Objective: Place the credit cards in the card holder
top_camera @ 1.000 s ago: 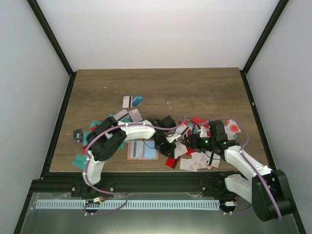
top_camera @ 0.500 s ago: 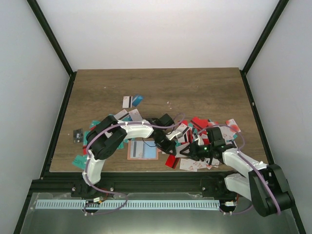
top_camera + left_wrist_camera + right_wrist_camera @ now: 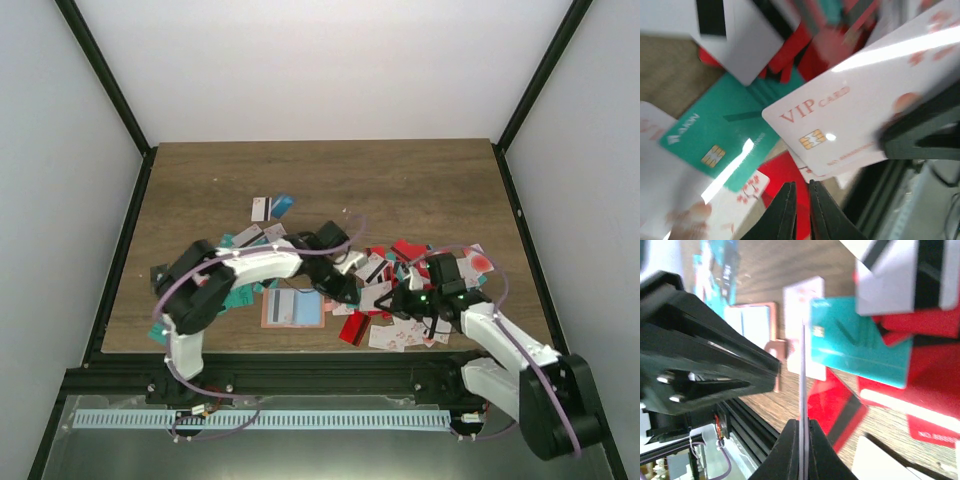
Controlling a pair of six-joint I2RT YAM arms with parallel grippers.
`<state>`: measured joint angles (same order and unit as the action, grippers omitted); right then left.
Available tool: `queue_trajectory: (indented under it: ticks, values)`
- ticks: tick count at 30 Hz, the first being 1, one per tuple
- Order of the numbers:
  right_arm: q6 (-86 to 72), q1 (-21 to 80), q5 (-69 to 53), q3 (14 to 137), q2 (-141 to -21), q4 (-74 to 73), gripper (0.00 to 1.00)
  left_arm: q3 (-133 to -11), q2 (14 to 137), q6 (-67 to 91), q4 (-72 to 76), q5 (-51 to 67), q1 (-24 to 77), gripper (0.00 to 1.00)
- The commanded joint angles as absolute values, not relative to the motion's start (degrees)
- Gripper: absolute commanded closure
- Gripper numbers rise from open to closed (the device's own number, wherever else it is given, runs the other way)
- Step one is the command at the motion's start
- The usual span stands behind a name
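Observation:
Several credit cards (image 3: 405,255), teal, red and white, lie heaped at mid-table. The salmon-pink card holder (image 3: 293,308) lies open and flat left of the heap, also visible in the right wrist view as the card holder (image 3: 754,322). My right gripper (image 3: 803,426) is shut on a white card seen edge-on (image 3: 803,370); the left wrist view shows it as a white VIP card (image 3: 850,115). My left gripper (image 3: 800,192) is shut with nothing between its fingers, just below that card, over a red card (image 3: 782,172). In the top view the left gripper (image 3: 340,288) and right gripper (image 3: 385,303) nearly meet.
Loose cards (image 3: 272,207) lie farther back and more teal cards (image 3: 165,325) sit near the left front edge. A small dark object (image 3: 160,275) rests at the left. The black front rail (image 3: 320,372) runs close in front of the holder.
My right gripper's jaws have closed on the white card. The left arm's elbow has swung to the left and its gripper sits slightly back from the card.

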<state>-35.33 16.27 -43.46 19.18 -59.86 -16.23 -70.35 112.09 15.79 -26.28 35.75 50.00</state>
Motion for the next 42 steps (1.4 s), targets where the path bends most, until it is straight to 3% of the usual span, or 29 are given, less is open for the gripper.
queue_trajectory:
  ticks: [1, 6, 10, 21, 42]
  values:
    - [-33.0, 16.5, -43.8, 24.2, -52.5, -19.6, 0.99, -70.2, 99.4, 21.6, -24.4, 35.1, 46.4, 0.87]
    - [-32.0, 16.5, -47.3, 26.0, -45.4, -17.2, 0.99, -69.9, 90.6, 21.5, -25.8, 37.2, 40.7, 0.77]
    - [-32.0, 16.5, -50.8, 27.0, -40.9, -13.0, 0.99, -69.2, 85.2, 19.0, -25.7, 41.5, 37.3, 0.61]
    - [-31.2, 16.5, -59.5, 29.6, -41.4, -9.3, 0.99, -64.6, 79.1, 21.1, -17.9, 45.3, 37.4, 0.42]
    - [-29.8, 16.5, -60.6, 30.3, -43.3, -11.2, 0.99, -69.7, 85.4, 21.9, -21.3, 44.9, 42.6, 0.43]
